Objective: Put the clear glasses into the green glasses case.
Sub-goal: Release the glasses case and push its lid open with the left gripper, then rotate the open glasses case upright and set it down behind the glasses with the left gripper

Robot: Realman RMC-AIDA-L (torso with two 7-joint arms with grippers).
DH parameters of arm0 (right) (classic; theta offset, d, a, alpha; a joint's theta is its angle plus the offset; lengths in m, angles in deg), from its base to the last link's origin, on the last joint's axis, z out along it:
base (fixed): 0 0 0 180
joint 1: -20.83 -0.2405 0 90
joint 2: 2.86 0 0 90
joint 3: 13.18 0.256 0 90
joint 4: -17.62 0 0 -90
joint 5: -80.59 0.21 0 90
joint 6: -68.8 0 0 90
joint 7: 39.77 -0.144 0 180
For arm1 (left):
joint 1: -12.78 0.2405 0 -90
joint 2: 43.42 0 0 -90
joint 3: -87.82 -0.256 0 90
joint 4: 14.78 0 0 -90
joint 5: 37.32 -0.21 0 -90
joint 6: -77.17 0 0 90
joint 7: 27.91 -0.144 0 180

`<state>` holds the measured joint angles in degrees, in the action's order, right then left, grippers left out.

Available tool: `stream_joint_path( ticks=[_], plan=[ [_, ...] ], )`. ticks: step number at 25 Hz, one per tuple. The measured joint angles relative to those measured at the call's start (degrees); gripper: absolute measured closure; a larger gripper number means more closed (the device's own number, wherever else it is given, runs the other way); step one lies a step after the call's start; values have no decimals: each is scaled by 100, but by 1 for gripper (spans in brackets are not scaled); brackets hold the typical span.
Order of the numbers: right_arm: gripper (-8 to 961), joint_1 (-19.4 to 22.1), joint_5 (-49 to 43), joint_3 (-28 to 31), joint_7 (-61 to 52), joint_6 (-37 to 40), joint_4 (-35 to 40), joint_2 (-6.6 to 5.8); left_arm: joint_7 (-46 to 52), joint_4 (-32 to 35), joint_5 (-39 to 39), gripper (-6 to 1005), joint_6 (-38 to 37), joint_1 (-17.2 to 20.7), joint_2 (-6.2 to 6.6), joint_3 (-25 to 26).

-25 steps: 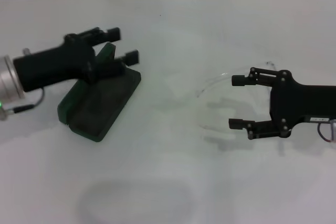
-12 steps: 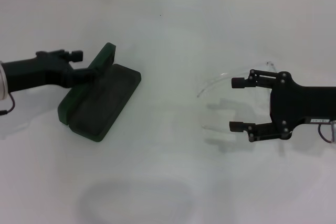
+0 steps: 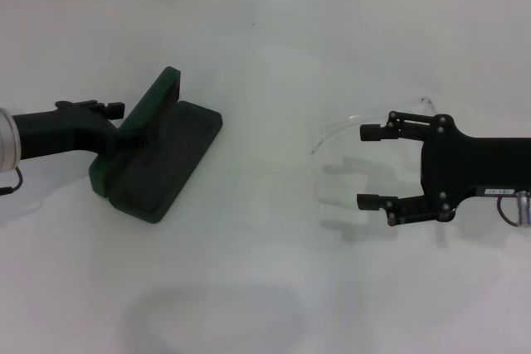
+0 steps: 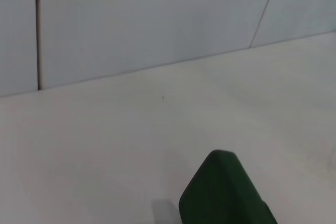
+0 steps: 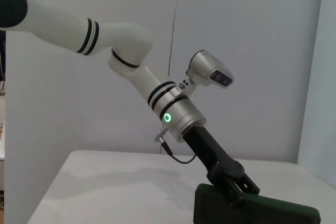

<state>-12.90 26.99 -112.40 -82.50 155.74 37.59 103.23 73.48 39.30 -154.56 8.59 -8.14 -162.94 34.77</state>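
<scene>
**Case open at left, glasses lying between the right jaws**

Head view: on a white table (image 3: 265, 288) backed by pale wall panels, the green glasses case (image 3: 158, 159) lies open, long axis running diagonally away. The left gripper (image 3: 116, 118) sits at the lid; its jaws are open. It has dropped behind the lid since a second ago. The right gripper (image 3: 369, 167), spread wide and holding nothing, straddles the clear glasses (image 3: 336, 134).

Left wrist view: only the lid's corner (image 4: 226, 192) shows.

Right wrist view: the left arm (image 5: 178, 114) reaches onto the case (image 5: 252, 211).

left tool (image 3: 116, 122): lowered onto the green glasses case (image 3: 158, 159), now sitting behind its raised lid
right tool (image 3: 371, 167): edging slightly left, straddling the clear glasses (image 3: 344, 127)
</scene>
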Motion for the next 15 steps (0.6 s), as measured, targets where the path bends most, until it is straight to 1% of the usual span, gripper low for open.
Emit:
stream_joint_path(
  ticks=[7,15],
  plan=[
    [126,-2,-1,0,20,-29,5,7,4,18,5,314,15,-16,1,15],
    [126,-44,-94,1,21,28,45,15,-41,56,-84,580,17,-160,26,-11]
  ],
)
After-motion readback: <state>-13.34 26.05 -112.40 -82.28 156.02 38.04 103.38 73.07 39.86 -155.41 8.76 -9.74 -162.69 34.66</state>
